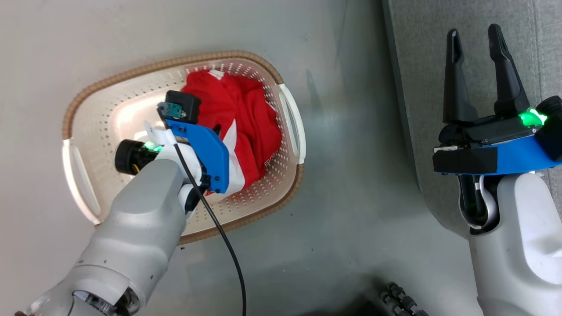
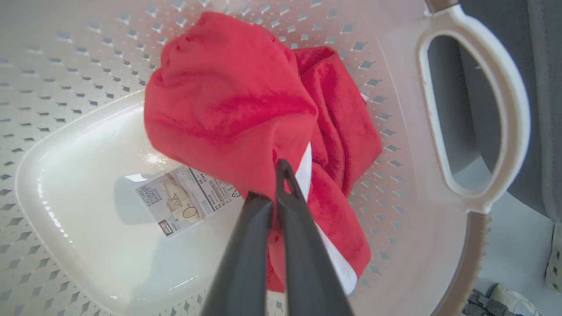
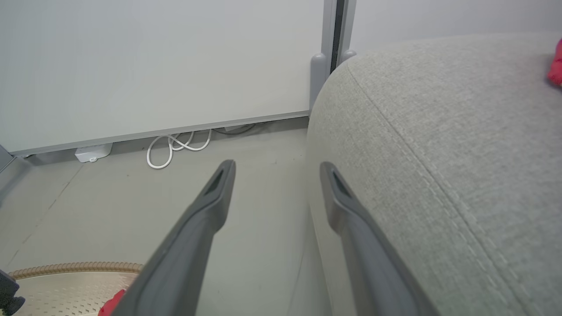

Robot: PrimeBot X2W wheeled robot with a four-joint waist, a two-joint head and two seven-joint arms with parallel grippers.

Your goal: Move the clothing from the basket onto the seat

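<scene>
Left gripper (image 2: 272, 186) clamps the clothing (image 2: 228, 101) at the basket's (image 2: 52, 87) right-handle end: clear in wrist view, hidden in head view. Right gripper (image 1: 474, 33) wide open, empty, by the seat (image 1: 421, 66) edge, maybe touching.

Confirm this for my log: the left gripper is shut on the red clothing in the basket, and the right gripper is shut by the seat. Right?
No: the right gripper by the seat is open, jaws apart, per the right wrist view. The left gripper is shut on the clothing in the basket.
</scene>
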